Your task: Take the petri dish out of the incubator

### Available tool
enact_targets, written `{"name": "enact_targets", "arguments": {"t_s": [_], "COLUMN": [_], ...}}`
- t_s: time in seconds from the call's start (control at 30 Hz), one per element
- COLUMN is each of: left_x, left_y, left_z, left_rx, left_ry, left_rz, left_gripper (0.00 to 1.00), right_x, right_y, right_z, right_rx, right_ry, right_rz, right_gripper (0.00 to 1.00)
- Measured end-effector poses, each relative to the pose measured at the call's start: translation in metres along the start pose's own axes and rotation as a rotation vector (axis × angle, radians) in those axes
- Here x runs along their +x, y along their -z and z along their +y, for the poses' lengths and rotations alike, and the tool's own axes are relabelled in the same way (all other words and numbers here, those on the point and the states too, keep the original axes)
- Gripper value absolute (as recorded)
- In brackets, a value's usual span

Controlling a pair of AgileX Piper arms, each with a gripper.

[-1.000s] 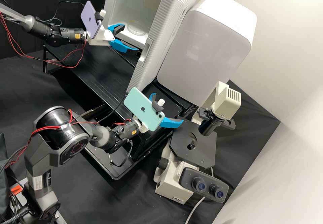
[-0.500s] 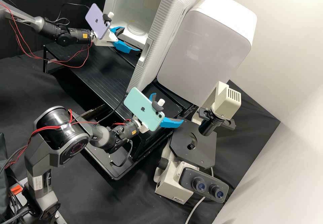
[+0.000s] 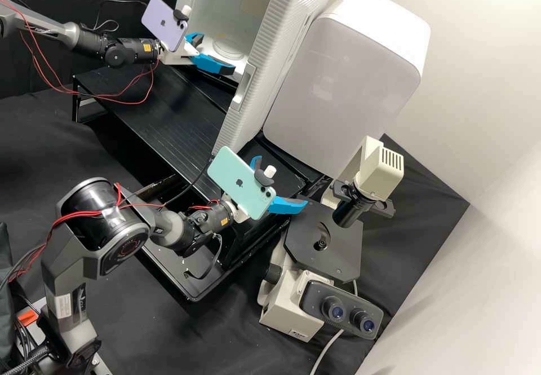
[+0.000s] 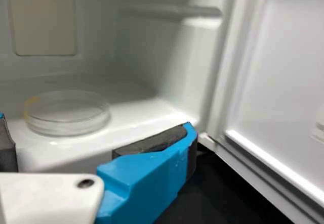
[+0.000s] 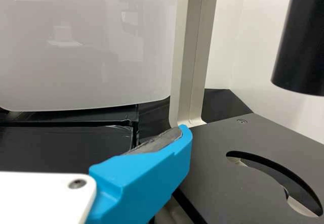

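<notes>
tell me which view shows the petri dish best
The left wrist view: the petri dish lies close and whole on the incubator floor, ahead of the open left gripper. The high view shows it small and far, past that gripper's fingers. The right wrist view faces the microscope stage.

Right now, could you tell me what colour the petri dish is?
The petri dish is clear and colourless, best seen in the left wrist view.

Clear petri dish (image 4: pixel 67 112), white incubator (image 3: pixel 211 3) with ribbed door (image 3: pixel 270 53), bright blue fingers (image 4: pixel 152 173), black bench (image 3: pixel 169 121)
</notes>
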Motion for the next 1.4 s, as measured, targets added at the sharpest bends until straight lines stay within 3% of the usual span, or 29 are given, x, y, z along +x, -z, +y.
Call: {"name": "enact_targets", "arguments": {"t_s": [0.27,0.47,0.8,1.1,1.27,1.4], "left_x": [0.012,0.018,0.022,0.035,0.043,0.047], "left_y": [0.007,0.006,0.003,0.005,0.004,0.002], "left_z": [0.001,0.007,0.029,0.03,0.027,0.027], "left_rx": [-0.011,0.006,-0.018,0.007,0.057,0.075], "left_ry": [0.028,0.029,0.005,0.033,0.055,0.059], "left_rz": [0.052,0.078,0.103,0.159,0.166,0.176], "left_gripper": [1.0,1.0,1.0,1.0,1.0,1.0], "right_x": [0.0,0.0,0.0,0.0,0.0,0.0], "right_y": [0.0,0.0,0.0,0.0,0.0,0.0], "right_z": [0.0,0.0,0.0,0.0,0.0,0.0], "right_rx": [0.0,0.0,0.0,0.0,0.0,0.0], "right_ry": [0.0,0.0,0.0,0.0,0.0,0.0], "right_rz": [0.0,0.0,0.0,0.0,0.0,0.0], "right_gripper": [1.0,1.0,1.0,1.0,1.0,1.0]}}
